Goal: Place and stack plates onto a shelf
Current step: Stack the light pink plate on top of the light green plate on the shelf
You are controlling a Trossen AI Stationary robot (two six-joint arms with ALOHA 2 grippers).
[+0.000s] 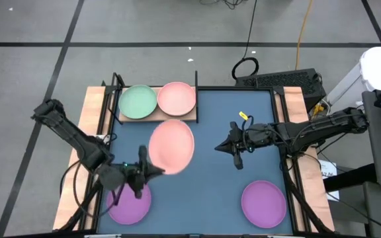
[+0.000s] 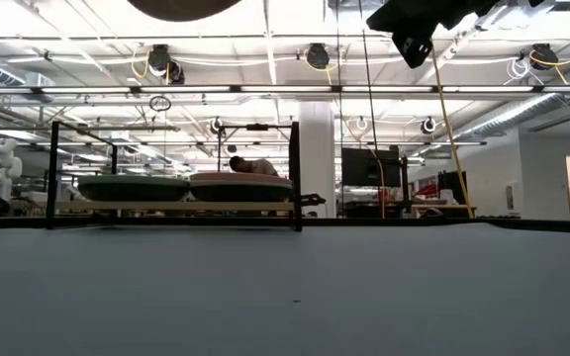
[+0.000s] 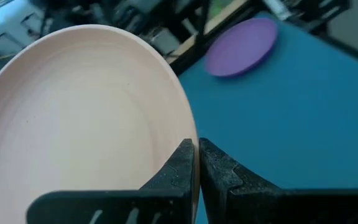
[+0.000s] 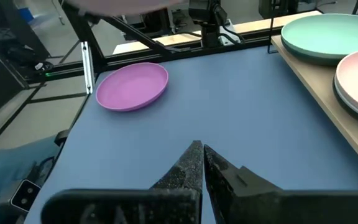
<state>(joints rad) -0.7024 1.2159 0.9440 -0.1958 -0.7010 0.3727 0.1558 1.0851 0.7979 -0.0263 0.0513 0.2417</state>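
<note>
The wooden shelf (image 1: pixel 192 118) stands at the mat's far left and bears a pale green plate (image 1: pixel 137 101) and a pink plate (image 1: pixel 176 98), side by side; the low view shows both, green (image 2: pixel 132 186) and pink (image 2: pixel 240 185). A second pink plate (image 1: pixel 171 145) hangs above the mat, with my left gripper (image 1: pixel 157 170) shut on it. Two purple plates lie flat on the mat, one at the near left (image 1: pixel 129 203) and one at the near right (image 1: pixel 263 203). My right gripper (image 1: pixel 235 148) hovers shut over the mat's middle right, holding nothing. My left gripper pinches the pink plate's rim (image 3: pixel 188 146) between its two fingers, at the plate's near-left edge. The fingers come from the near left, slanting slightly down. The plate is lifted clear of the mat, face up and tilted a little, reaching away from the fingers toward the shelf.
The blue-grey mat (image 1: pixel 243 112) covers the table between wooden side rails. Black frame posts (image 2: pixel 295 173) rise at the shelf's corners. A black computer case and cables lie beyond the far edge. Bare mat lies between the shelf and the right arm.
</note>
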